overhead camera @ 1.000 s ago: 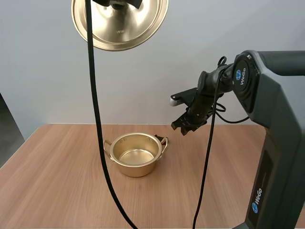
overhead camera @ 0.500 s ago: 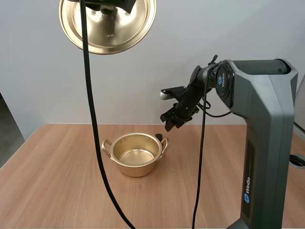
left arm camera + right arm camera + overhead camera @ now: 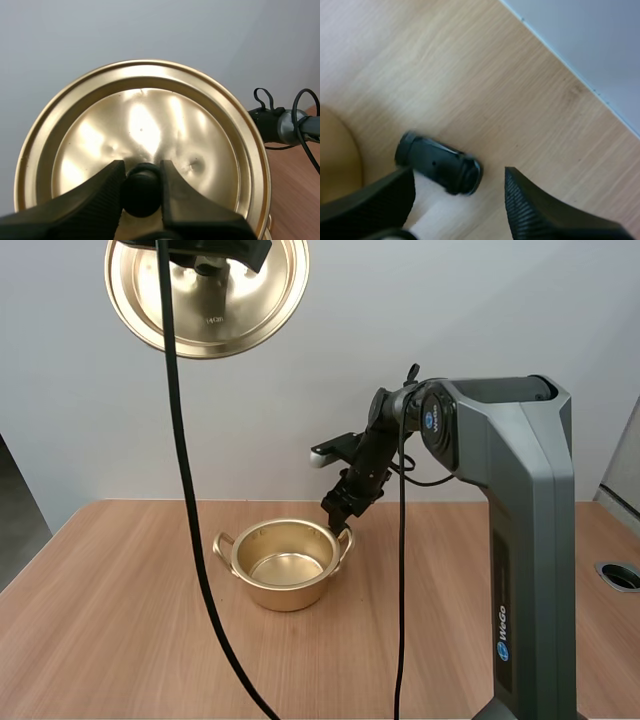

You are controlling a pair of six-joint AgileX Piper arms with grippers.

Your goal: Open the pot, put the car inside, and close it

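Note:
The open golden pot (image 3: 285, 562) stands on the wooden table. High above it, my left gripper (image 3: 205, 255) holds the golden lid (image 3: 207, 300); the left wrist view has the fingers (image 3: 141, 172) shut on the lid's (image 3: 145, 130) black knob (image 3: 141, 194). My right gripper (image 3: 340, 508) hangs just behind the pot's right handle. Seen from the right wrist, its fingers (image 3: 457, 200) stand open over a small black car (image 3: 439, 163), which lies on the table beside the pot's wall (image 3: 337, 160). The fingers do not touch the car.
The pale wall rises close behind the pot and the car. Bare wooden tabletop (image 3: 120, 620) spreads to the left, right and front of the pot. A round hole (image 3: 620, 575) sits in the table at the far right.
My right gripper has swung left and down, from beside the pot to just over its right handle. The lid, held by my left gripper, has drifted a little to the left.

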